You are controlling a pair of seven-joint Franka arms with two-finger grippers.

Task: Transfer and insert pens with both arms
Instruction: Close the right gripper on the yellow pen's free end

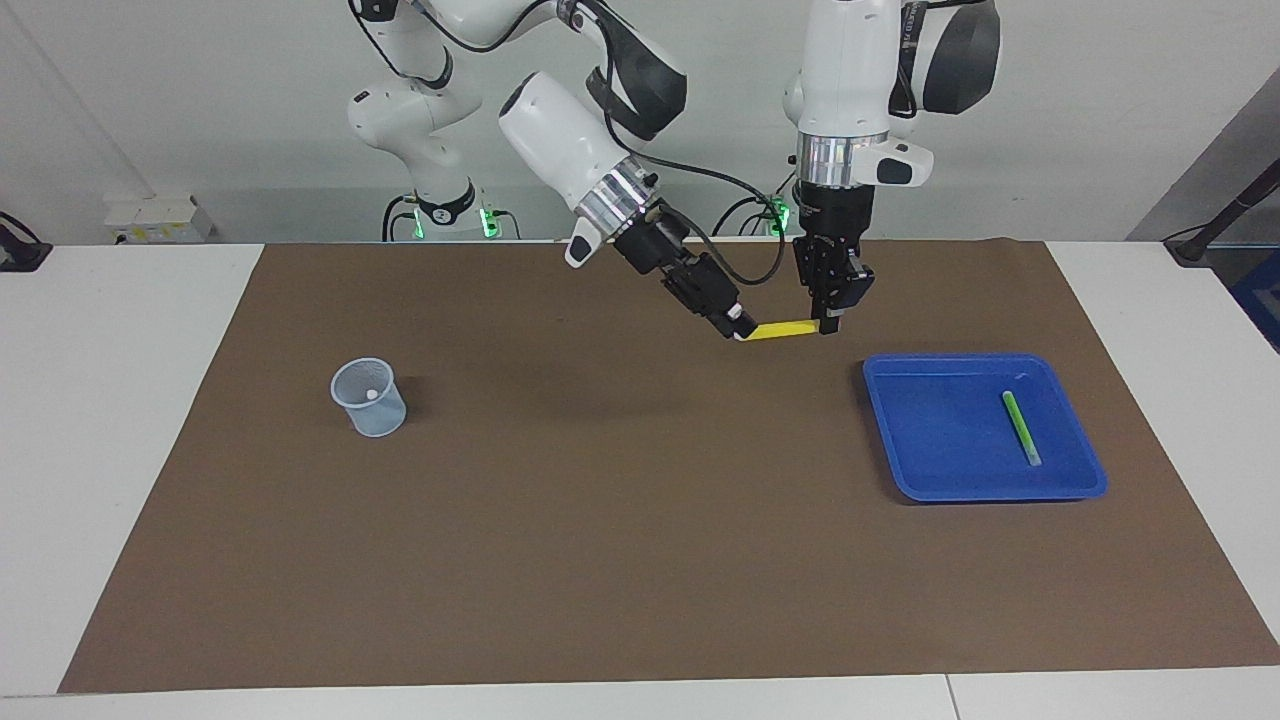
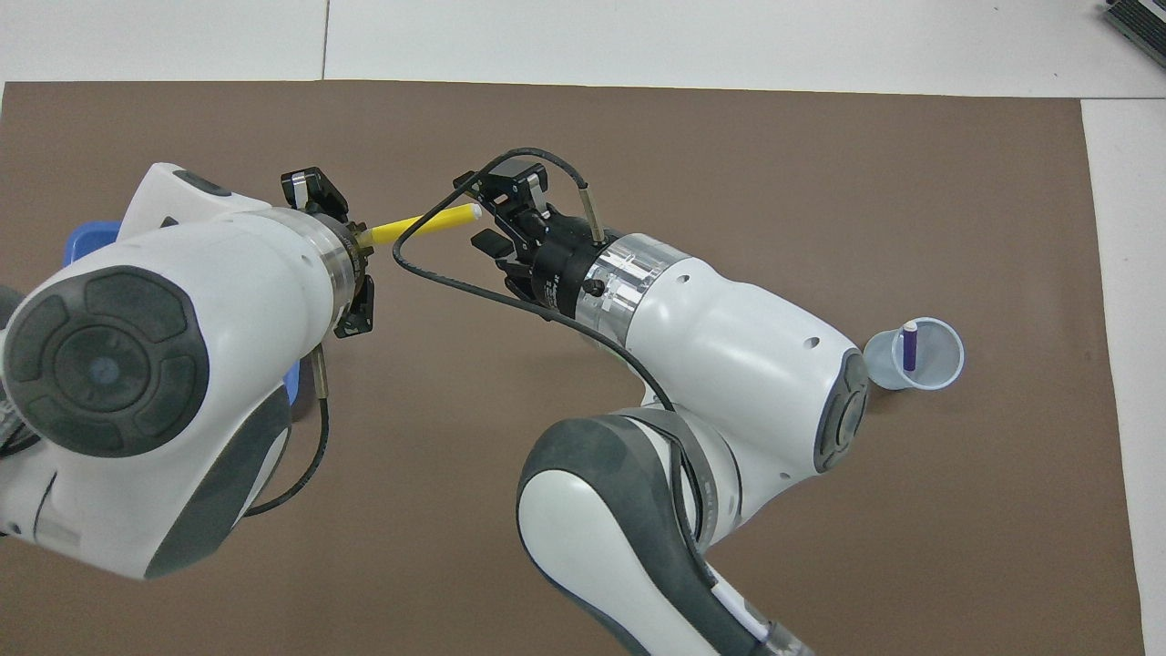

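— Left gripper (image 1: 826,328) is clamped on one end of the yellow pen (image 1: 785,331), held level over the brown mat (image 1: 600,520).

— And the right gripper (image 1: 738,325)?

— At the pen's whitish cap end, along its axis; I cannot tell its grip.

Slim yellow marker pen (image 1: 785,331) hangs level in the air above the brown mat. Slim green marker pen (image 1: 1021,427) lies flat in the blue tray. Purple marker pen (image 2: 909,347) stands in the clear cup.
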